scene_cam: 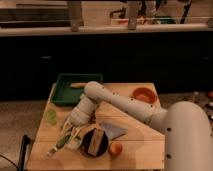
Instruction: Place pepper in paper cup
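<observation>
My gripper (70, 131) hangs low over the table's front left, at the end of the white arm that reaches in from the right. It is shut on the pepper (62, 142), a slender green one that slants down to the left from the gripper, with its pale end (52, 150) near the tabletop. The white paper cup (77, 138) sits right beside the gripper, between the pepper and the dark bowl (95, 142). The arm partly hides the cup, and its mouth is hard to make out.
A small light-green cup (50, 116) stands at the left edge. A green tray (75, 89) is at the back left and an orange bowl (143, 94) at the back right. An orange fruit (115, 149) and a grey-blue item (114, 130) lie right of the dark bowl.
</observation>
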Controlling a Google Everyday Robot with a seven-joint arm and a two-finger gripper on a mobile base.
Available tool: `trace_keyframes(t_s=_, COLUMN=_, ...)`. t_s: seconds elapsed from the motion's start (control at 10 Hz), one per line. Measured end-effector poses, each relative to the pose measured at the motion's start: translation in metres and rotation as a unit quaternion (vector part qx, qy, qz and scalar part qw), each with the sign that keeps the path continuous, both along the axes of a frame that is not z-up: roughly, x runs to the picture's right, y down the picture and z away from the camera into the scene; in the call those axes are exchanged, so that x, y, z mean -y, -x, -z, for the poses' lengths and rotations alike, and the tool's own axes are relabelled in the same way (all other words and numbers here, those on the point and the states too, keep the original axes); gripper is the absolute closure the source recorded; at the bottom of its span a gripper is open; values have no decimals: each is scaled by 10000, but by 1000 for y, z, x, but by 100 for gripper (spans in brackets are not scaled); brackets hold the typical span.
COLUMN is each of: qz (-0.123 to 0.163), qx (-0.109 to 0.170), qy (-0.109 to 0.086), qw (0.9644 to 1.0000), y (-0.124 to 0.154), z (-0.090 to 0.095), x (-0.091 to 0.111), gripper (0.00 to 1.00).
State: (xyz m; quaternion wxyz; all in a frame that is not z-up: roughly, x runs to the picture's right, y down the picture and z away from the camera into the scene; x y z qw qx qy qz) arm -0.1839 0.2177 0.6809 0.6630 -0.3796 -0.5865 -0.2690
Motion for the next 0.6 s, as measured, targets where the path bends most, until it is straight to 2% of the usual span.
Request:
trace_keyframes(t_s=0.4, qz=-17, qx=52, qy=73, qw=10000, y=6, z=-2, x=4, gripper=59)
trace_keyframes(t_s=0.5, qz=7, qx=72, qy=78, qw=9999, y=8, z=-2, x=5, gripper=47)
trace_keyframes(t_s=0.6, qz=25, qx=87, qy=82, qw=9999, y=10, z=-2, x=5, gripper=40)
